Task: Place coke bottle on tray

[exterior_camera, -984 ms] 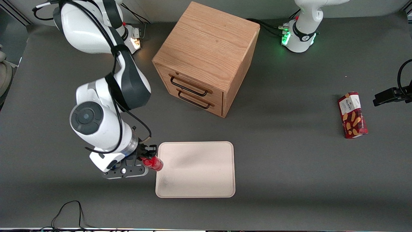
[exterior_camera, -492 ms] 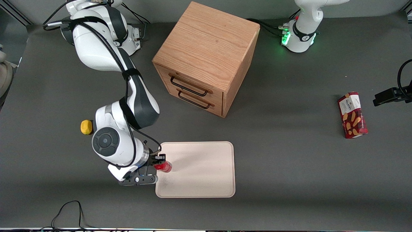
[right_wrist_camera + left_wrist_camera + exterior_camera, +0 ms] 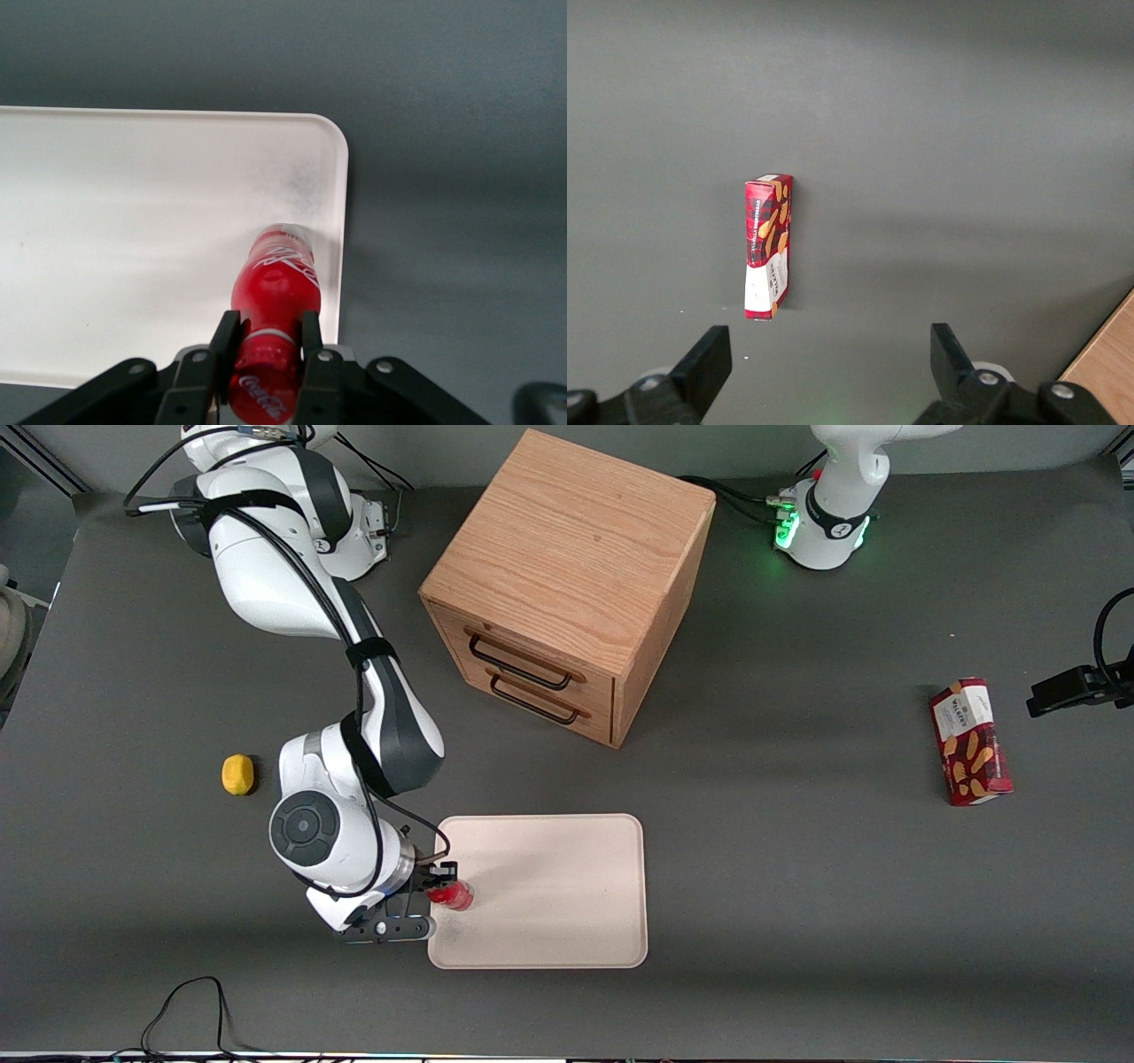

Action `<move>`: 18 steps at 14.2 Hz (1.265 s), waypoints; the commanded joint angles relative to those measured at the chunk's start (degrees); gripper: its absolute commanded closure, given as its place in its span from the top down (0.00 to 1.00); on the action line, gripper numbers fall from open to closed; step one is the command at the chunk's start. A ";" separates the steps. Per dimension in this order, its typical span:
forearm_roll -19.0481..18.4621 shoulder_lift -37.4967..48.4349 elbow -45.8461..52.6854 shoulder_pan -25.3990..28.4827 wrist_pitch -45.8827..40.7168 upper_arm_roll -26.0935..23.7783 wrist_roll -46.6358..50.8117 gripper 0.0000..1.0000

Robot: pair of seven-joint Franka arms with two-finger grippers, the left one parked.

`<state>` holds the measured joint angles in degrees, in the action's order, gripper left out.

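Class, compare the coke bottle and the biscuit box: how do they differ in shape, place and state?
The coke bottle is rounded and glossy; the biscuit box is flat-sided and printed with biscuits. The bottle is held in the gripper over the tray; the box lies free on the table toward the parked arm's end. Both are mainly red.
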<state>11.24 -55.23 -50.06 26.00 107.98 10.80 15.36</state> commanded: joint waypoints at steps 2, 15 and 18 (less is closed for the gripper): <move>1.06 -0.40 -0.12 -0.16 1.27 0.01 -1.38 0.00; 0.71 14.25 -2.05 0.28 -17.08 0.18 8.01 1.00; 0.62 25.92 -11.69 0.46 -20.00 -0.25 12.84 1.00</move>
<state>11.24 -37.31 -52.39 26.03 87.74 10.83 25.62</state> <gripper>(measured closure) 0.000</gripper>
